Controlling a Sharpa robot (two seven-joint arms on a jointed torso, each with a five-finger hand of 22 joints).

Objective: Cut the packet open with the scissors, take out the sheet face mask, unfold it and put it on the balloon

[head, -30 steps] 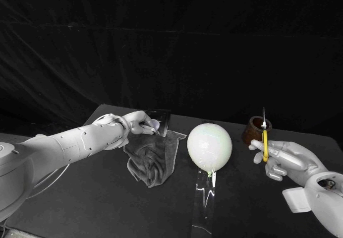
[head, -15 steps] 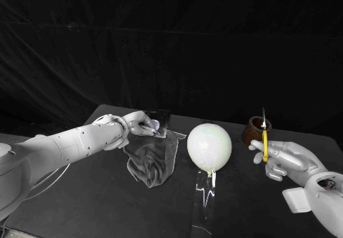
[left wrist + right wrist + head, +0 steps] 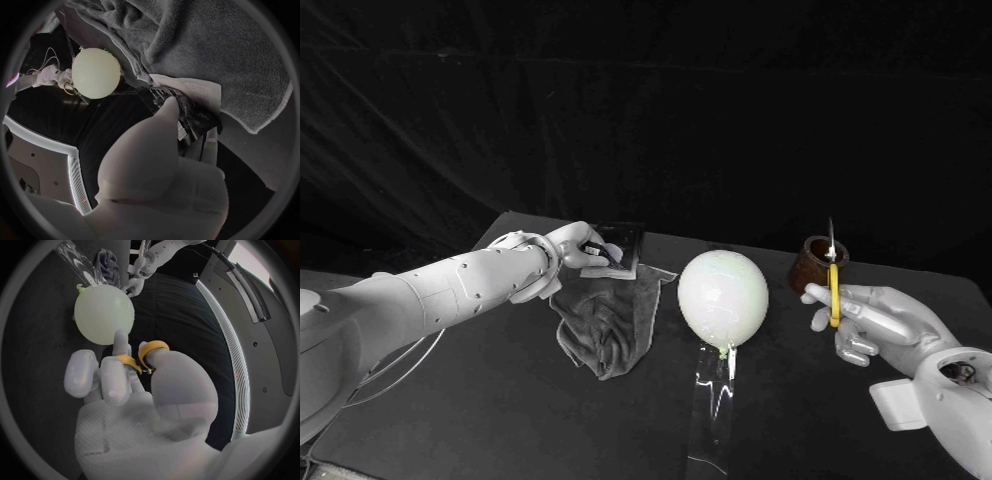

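Pinching the dark packet (image 3: 623,249) between its fingertips, the left hand (image 3: 577,250) holds it lifted beside a crumpled grey cloth (image 3: 606,322) that lies on the desk (image 3: 473,400). In the left wrist view the same hand (image 3: 164,170) has a finger laid along the packet (image 3: 185,114), whose dark face carries lines of small white print, too fine to read; a pale, faintly printed surface shows at its far edge, and whether that belongs to the packet cannot be told. The cloth (image 3: 206,45) spreads beyond the fingertips. To the inner side of this hand, near but apart, the pale balloon (image 3: 723,295) stands on a clear stand (image 3: 711,400).

On the balloon's other side the right hand (image 3: 874,322) grips the scissors (image 3: 834,285), fingers through the yellow loops (image 3: 145,354), blades upright above the hand. A brown cup (image 3: 811,262) stands just behind it. Past this hand's (image 3: 134,410) fingers the balloon (image 3: 103,312) appears close
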